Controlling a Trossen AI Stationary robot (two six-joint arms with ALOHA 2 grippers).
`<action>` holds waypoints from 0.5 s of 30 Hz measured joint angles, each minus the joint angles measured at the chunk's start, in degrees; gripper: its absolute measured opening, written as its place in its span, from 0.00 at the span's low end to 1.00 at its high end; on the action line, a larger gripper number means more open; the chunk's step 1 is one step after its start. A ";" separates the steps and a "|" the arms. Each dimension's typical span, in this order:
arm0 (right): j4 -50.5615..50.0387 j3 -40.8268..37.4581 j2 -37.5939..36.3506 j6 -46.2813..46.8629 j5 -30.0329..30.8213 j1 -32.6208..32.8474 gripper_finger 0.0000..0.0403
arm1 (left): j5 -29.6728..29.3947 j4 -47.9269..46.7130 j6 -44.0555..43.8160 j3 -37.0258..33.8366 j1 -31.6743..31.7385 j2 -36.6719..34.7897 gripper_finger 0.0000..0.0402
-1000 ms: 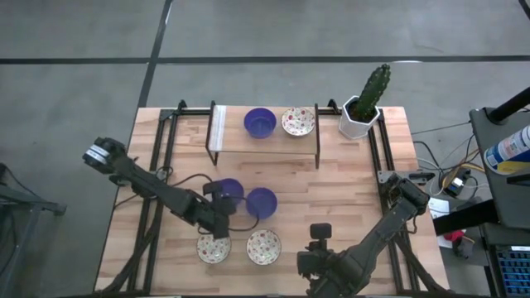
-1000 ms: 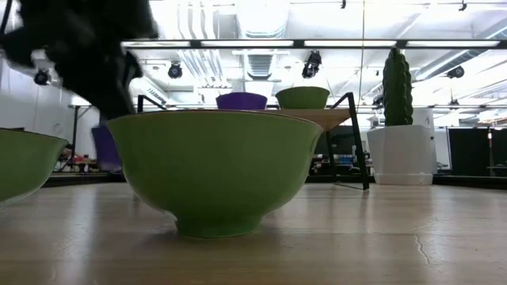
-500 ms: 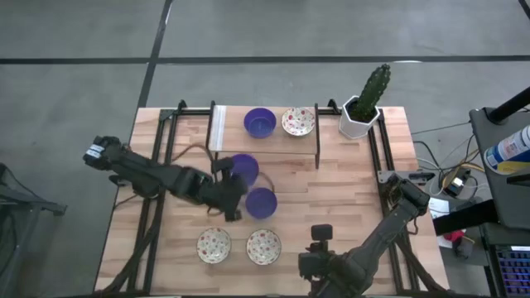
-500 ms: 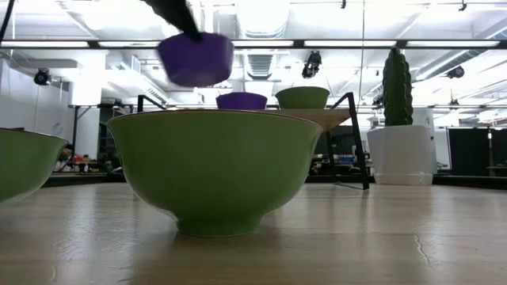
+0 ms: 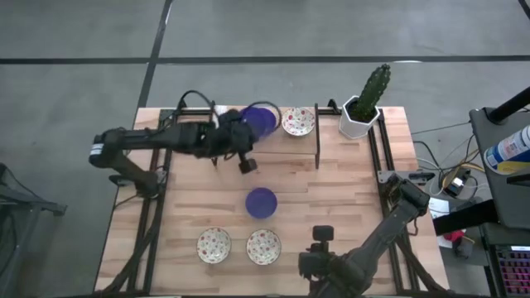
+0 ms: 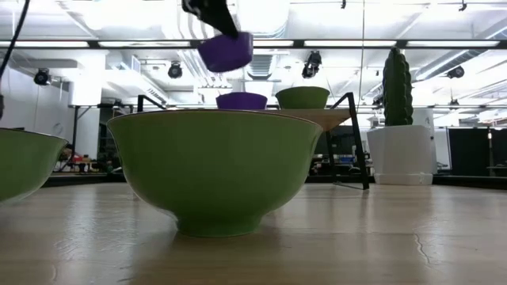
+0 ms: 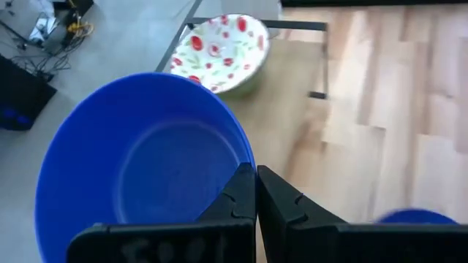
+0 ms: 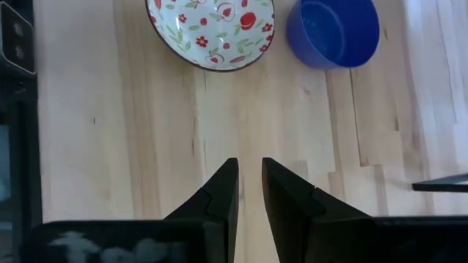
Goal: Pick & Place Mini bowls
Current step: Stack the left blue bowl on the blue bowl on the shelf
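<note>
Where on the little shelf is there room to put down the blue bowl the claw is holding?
The shelf is bare at its left end. Its right end is crowded: the floral bowl, and beside it a blue bowl, under the held blue bowl in the left claw.

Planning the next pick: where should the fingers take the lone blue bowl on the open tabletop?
Probably at the rim of the blue bowl, coming from above with one finger inside the wall and one outside. It sits upright and open, apart from the two floral bowls nearer the front edge, so any side looks free.
</note>
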 joint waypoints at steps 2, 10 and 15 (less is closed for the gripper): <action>0.09 -1.06 0.00 0.19 -0.02 0.00 0.15 | 2.01 0.87 2.04 0.32 2.66 1.19 0.00; 0.25 -3.44 0.00 2.06 -0.08 -0.13 0.15 | 7.64 -2.81 6.44 6.55 11.20 9.21 0.00; 1.18 -3.98 0.00 3.20 -0.07 -0.13 0.15 | 12.51 -7.12 6.55 13.12 13.95 14.34 0.00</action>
